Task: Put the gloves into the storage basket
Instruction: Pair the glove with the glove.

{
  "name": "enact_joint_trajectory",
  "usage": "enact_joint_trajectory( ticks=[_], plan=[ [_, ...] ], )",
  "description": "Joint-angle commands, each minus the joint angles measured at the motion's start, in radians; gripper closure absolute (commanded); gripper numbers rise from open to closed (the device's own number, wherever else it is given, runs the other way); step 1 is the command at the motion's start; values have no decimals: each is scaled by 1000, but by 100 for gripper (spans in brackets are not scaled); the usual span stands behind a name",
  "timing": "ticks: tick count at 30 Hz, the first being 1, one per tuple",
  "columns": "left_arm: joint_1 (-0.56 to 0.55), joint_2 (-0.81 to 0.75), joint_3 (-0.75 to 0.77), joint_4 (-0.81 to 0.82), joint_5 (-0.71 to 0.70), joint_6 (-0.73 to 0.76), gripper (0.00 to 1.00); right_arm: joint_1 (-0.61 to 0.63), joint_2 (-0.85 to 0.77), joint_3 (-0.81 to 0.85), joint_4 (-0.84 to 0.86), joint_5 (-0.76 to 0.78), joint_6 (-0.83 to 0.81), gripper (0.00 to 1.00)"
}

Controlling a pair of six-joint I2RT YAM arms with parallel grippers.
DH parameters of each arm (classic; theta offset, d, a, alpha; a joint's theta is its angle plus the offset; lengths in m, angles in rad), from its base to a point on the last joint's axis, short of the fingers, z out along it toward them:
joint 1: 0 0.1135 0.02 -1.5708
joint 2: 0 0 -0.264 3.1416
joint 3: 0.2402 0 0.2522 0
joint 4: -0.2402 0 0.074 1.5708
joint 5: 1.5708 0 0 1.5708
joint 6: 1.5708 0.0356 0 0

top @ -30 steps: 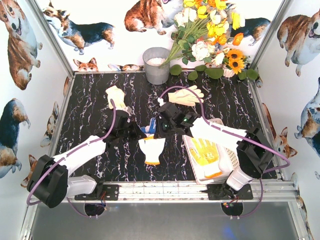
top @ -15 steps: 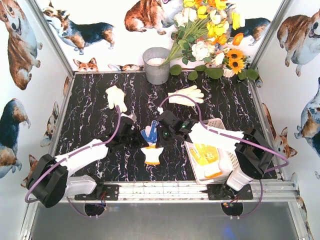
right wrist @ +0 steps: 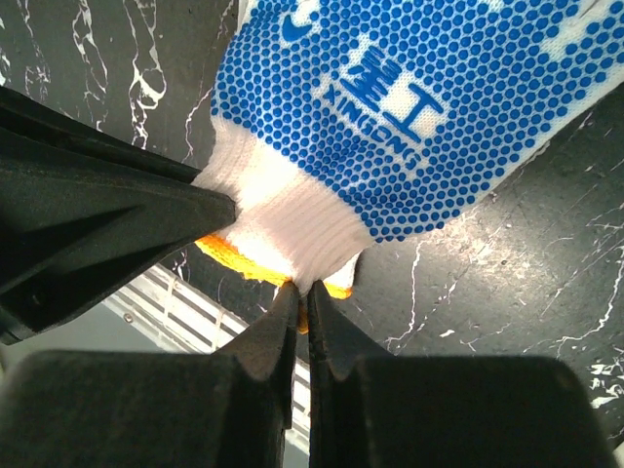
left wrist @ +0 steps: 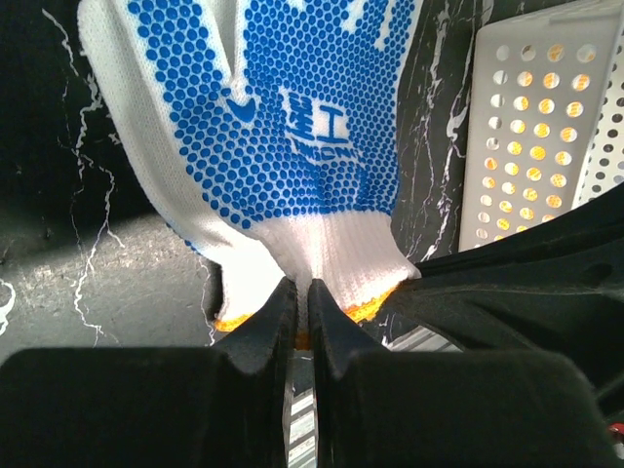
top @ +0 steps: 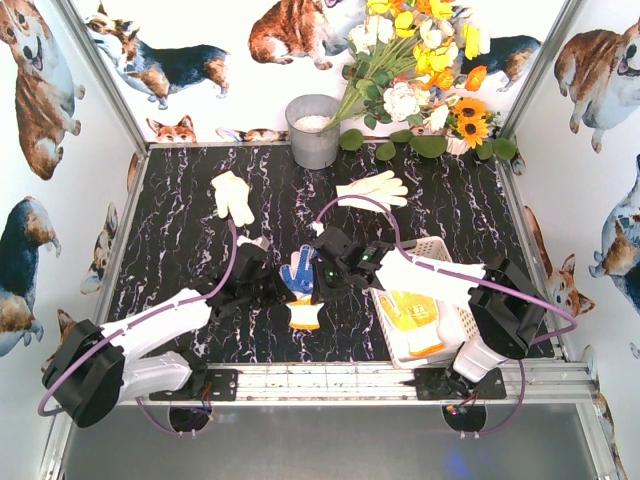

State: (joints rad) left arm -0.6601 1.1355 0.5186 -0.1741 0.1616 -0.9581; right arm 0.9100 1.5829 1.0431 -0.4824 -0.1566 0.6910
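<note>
Blue-dotted white knit glove [top: 299, 272] at centre of black marbled worktop [top: 180, 250], dotted palm up, fingers toward the far side, orange-edged cuff toward the near edge. Cuff gripped from two sides: left gripper [left wrist: 302, 291] with jaws clenched on the cuff's left part, right gripper [right wrist: 301, 291] with jaws clenched on its right part, the two sets of tips close together. Whether resting on the worktop or held clear of it: cannot tell. Position just left of storage basket [top: 432, 244], outside it. Inside the basket: yellow-palmed glove [top: 408, 308], palm up. Two cream gloves loose on the far half of the worktop, one at left [top: 233, 196], one right of centre [top: 372, 188], well apart. Grey bucket [top: 314, 130] and flower arrangement [top: 420, 60] against the back wall.
</note>
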Motion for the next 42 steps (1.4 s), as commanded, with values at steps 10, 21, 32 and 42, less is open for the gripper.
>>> enact_joint_trajectory(
  ticks=[10, 21, 32, 42],
  plan=[
    [-51, -38, -71, -40, -23, -53, 100, 32, 21, 17, -18, 5, 17, 100],
    [-55, 12, -106, 10, -3, -60, 99, 36, 77, 28, -44, -19, 10, 100],
    [-57, -9, -110, -8, -21, -45, 72, 55, 114, 71, -119, -13, -4, 91],
    [-55, -111, 94, -291, -223, 101, 31, 69, -23, 44, -85, 42, 31, 54]
  ],
)
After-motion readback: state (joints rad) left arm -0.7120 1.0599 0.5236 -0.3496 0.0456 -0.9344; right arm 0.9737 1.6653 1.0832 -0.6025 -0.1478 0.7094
